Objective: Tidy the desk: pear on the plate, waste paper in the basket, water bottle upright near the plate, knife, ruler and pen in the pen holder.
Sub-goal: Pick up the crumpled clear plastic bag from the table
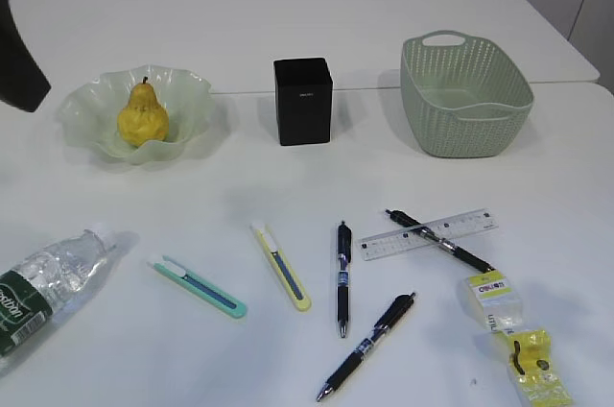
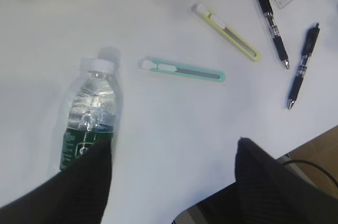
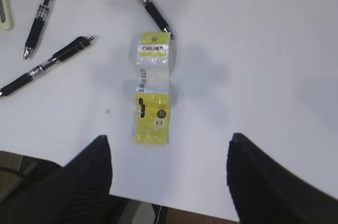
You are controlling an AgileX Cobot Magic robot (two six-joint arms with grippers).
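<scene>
Water bottle lies on its side at the table's left edge; pear already on the plate — done. Knives, pens, ruler outside the pen holder; waste paper outside the empty basket. Left hand and right hand gape, holding nothing.

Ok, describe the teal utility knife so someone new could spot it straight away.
Start at the water bottle lying on its side at the desk's front left. Just right of its cap lies the teal utility knife, apart from it. Its neighbour further right is a yellow utility knife; this one is teal.
</scene>
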